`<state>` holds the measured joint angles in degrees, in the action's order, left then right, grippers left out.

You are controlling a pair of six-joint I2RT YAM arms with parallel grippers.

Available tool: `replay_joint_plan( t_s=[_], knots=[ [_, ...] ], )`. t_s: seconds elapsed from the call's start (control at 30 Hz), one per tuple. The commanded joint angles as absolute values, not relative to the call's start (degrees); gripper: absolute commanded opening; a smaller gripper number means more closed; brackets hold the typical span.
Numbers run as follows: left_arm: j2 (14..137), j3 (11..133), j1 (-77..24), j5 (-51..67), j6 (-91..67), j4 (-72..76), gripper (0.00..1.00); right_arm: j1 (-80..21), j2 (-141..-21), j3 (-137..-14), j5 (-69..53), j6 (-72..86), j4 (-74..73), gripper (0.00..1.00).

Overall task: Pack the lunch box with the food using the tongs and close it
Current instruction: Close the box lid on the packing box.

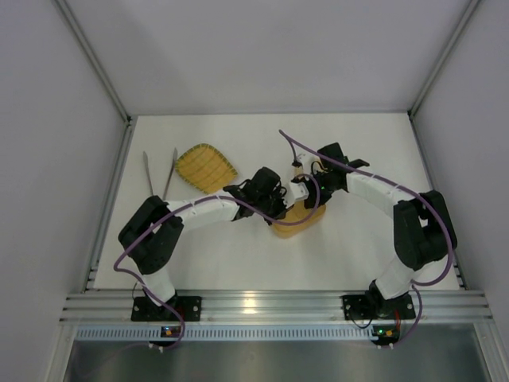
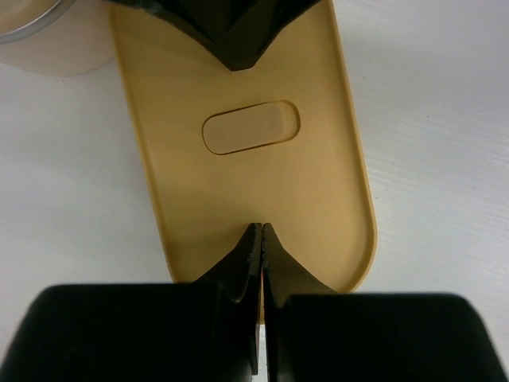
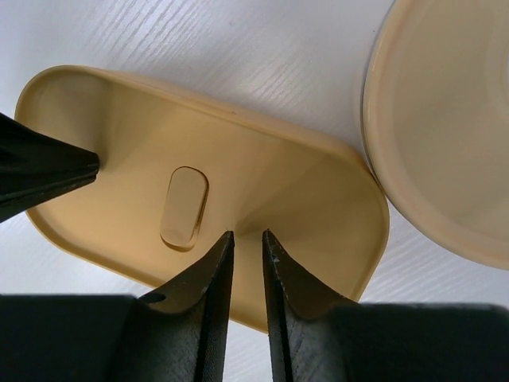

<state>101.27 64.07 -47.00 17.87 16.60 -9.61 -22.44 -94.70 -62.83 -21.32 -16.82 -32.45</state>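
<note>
Looks like the tail end of this one. The lunch box (image 1: 296, 224) sits directly under both pincers with its lid (image 2: 254, 183) on. I can't spot any food in any view, so my guess is it's inside. The left pincer (image 2: 261, 232) is clenched tight with nothing in it, tips resting on one end of the lid. The right pincer (image 3: 248, 235) comes in from the opposite end, jaws a sliver apart with nothing between them, tips also down on the lid.

What's left, I reckon, is just pressing the lid home. I can't tell from here whether it's fully seated all round.

The tongs (image 1: 149, 173) lie well out past the left pincer, on the far side of the woven tray (image 1: 205, 167), touching neither arm. A round bowl (image 3: 445, 135) with a tan lid sits just beside the right pincer, close against the box's end.

Surface is a plain white table (image 1: 238, 255) with a faint grain, matte. It's boxed in by pale walls (image 1: 48, 119), with an aluminium rail (image 1: 270, 304) along the near edge.
</note>
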Motion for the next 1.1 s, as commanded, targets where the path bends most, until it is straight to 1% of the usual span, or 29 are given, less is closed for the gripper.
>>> replay_joint_plan(
  t_s=[0.0,0.17,0.23,0.27,0.3,0.4,0.43,0.53,0.73,1.07],
  knots=[
    [102.8,61.3,-49.2,16.6,20.4,-21.5,0.00,-23.6,-99.1,-60.6,-17.1,-19.0,-44.2,0.22],
    [102.5,61.0,-51.4,17.0,20.8,-24.3,0.00,-23.6,-99.3,-60.6,-16.7,-19.2,-44.6,0.23],
    [102.7,61.0,-51.5,17.3,21.1,-25.2,0.03,-23.6,-99.3,-60.7,-16.4,-19.5,-44.8,0.23],
    [103.1,61.1,-51.5,17.2,21.2,-25.5,0.06,-23.6,-99.3,-60.7,-16.3,-19.6,-44.9,0.23],
    [103.4,61.0,-51.5,17.0,21.4,-25.8,0.12,-23.6,-99.6,-60.8,-16.1,-19.8,-45.1,0.24],
    [104.2,60.8,-51.5,16.1,21.8,-25.9,0.21,-23.6,-100.2,-60.9,-15.9,-20.0,-45.4,0.24],
    [104.5,60.8,-51.4,16.0,21.9,-25.8,0.26,-23.6,-100.3,-60.9,-15.9,-20.0,-45.6,0.24],
    [105.6,60.8,-51.4,15.4,22.4,-25.8,0.31,-23.6,-100.9,-60.9,-15.8,-20.3,-45.9,0.24],
    [108.0,61.1,-51.4,14.9,23.0,-25.8,0.32,-23.6,-101.4,-60.6,-15.5,-21.2,-46.3,0.24],
    [110.3,61.3,-51.4,15.6,23.6,-26.9,0.31,-23.6,-102.2,-60.4,-15.2,-21.9,-47.3,0.24]
  ],
)
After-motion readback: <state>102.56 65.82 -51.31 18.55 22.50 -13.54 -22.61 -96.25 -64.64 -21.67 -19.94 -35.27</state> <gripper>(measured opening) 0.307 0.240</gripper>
